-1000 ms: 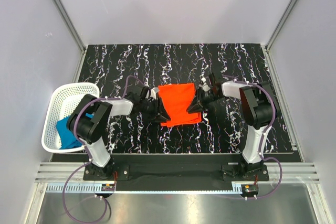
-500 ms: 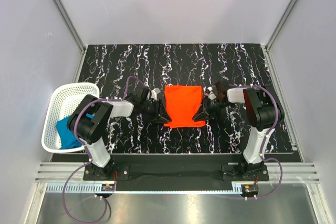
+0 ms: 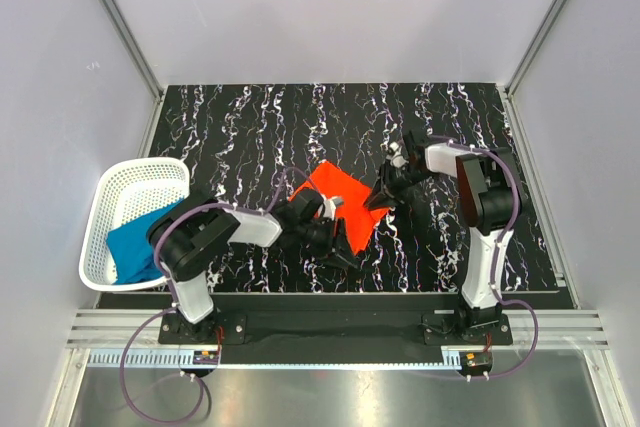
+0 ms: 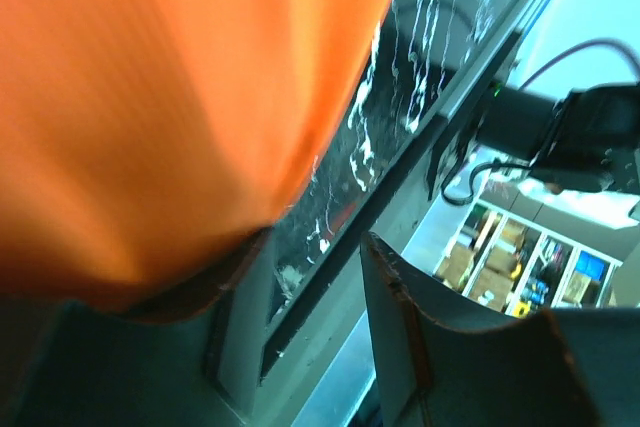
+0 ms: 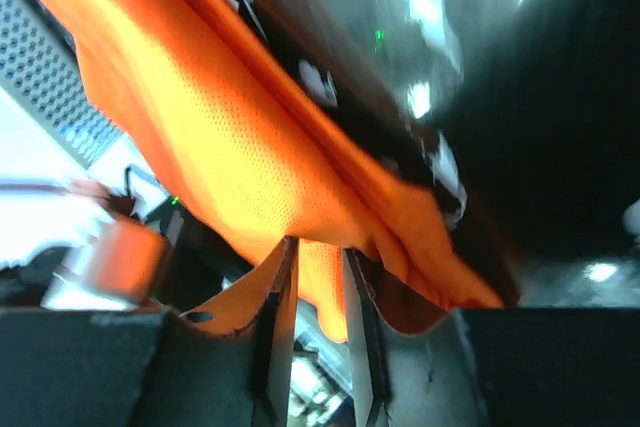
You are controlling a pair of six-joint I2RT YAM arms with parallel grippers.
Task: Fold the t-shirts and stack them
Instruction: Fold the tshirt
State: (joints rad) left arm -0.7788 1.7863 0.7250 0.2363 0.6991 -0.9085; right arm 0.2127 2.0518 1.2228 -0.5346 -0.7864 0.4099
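The orange-red t-shirt (image 3: 335,199) lies folded small on the black marbled table (image 3: 250,127), turned like a diamond. My right gripper (image 3: 385,197) is at its right corner. In the right wrist view the jaws (image 5: 318,252) are nearly closed with a fold of the orange cloth (image 5: 220,137) between them. My left gripper (image 3: 343,247) is at the shirt's near corner. In the left wrist view its jaws (image 4: 305,247) stand partly open, and blurred orange cloth (image 4: 180,77) hangs over the left finger (image 4: 130,367). The teal blue t-shirt (image 3: 135,247) lies in the basket.
The white mesh basket (image 3: 130,182) stands at the table's left edge, next to my left arm's base. The table's front edge and a metal rail (image 3: 320,327) run just in front of my left gripper. Grey walls close in both sides.
The orange shirt has turned from square-on to a diamond. My left gripper has swung right and toward the front edge. My right gripper has moved slightly back with the shirt's corner.
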